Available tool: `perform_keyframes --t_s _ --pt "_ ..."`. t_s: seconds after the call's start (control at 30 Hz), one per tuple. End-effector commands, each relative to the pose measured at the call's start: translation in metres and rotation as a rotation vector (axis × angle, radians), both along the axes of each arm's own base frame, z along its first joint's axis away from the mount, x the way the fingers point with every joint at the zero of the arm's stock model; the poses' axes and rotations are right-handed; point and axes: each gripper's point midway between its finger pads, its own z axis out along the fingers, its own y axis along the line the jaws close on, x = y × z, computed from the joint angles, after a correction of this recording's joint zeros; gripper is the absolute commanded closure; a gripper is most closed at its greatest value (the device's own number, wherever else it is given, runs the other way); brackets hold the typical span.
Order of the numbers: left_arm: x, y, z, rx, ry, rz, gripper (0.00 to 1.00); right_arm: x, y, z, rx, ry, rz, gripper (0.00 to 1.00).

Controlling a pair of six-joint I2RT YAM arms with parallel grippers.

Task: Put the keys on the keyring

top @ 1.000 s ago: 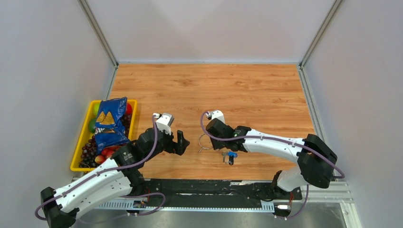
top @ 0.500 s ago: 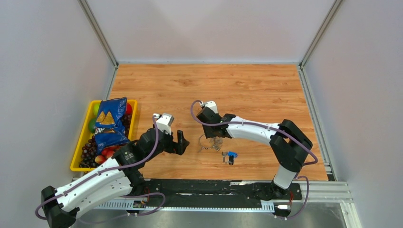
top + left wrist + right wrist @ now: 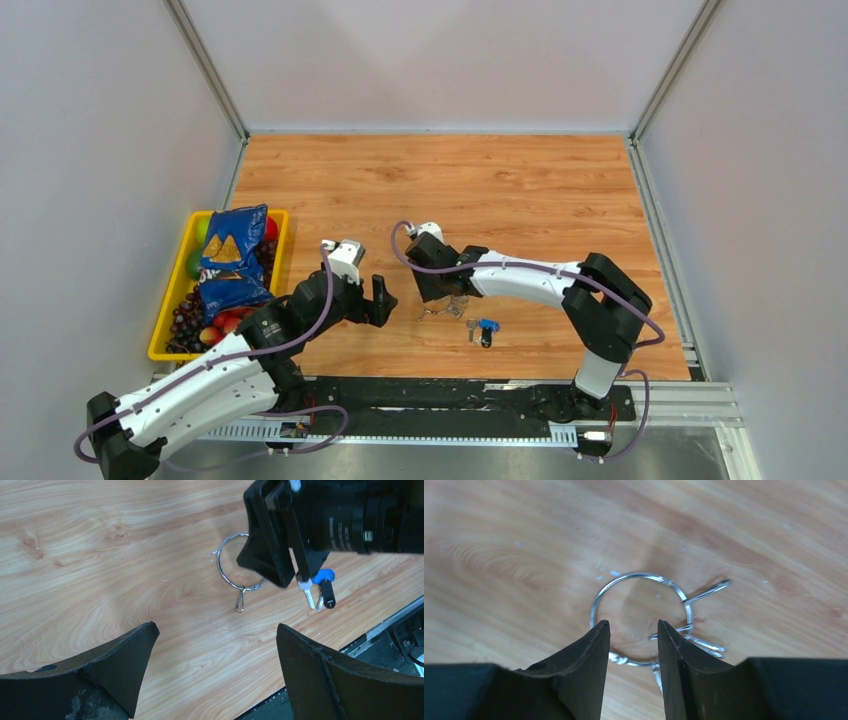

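Three metal keys (image 3: 320, 587), blue-headed, black-headed, plain silver, loose beside thin round silver wire keyring (image 3: 634, 574). Right gripper (image 3: 631, 630) jaws apart, straddling ring's near edge; left gripper (image 3: 215, 627) wide open. Step: seizing ring. Next: pinch wire squarely.

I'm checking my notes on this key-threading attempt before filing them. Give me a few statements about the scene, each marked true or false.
1. The left gripper holds a key. False: it is wide open and empty, above bare wood.
2. The keyring lies flat on the wooden table. True.
3. The keyring's wire crosses the gap inside the right gripper. True.
4. The blue-headed key hangs on the keyring. False: it lies on the table apart from the ring, beside the black-headed key.
5. A blue chip bag lies in the yellow bin. True.
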Motion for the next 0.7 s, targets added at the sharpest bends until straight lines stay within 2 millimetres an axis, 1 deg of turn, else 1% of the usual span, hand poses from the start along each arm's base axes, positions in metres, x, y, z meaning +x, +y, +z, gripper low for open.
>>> perform_keyframes --t_s 0.0,0.07,0.13,0.23,0.4,0.5,0.67 --pt "0.000 0.001 0.007 -0.024 -0.011 0.012 0.00 -0.022 0.027 0.025 0.102 0.002 0.108 0.56" --pt "0.000 0.002 0.009 -0.031 -0.016 0.015 0.00 -0.032 0.028 0.022 0.110 0.030 0.135 0.56" --pt "0.000 0.002 0.011 -0.036 -0.020 0.018 0.00 -0.037 0.026 0.019 0.111 0.043 0.122 0.56" --pt "0.001 0.002 0.014 -0.043 -0.026 0.020 0.00 -0.034 0.025 0.016 0.115 0.042 0.060 0.56" --pt "0.002 0.002 0.013 -0.042 -0.026 0.021 0.00 -0.025 0.039 0.014 0.144 0.049 0.015 0.56" --pt "0.001 0.002 0.013 -0.043 -0.023 0.020 0.00 -0.023 0.049 0.006 0.141 0.058 0.006 0.56" --pt "-0.001 0.006 0.011 -0.038 -0.022 0.026 0.00 -0.022 0.049 -0.009 0.114 0.070 -0.025 0.59"
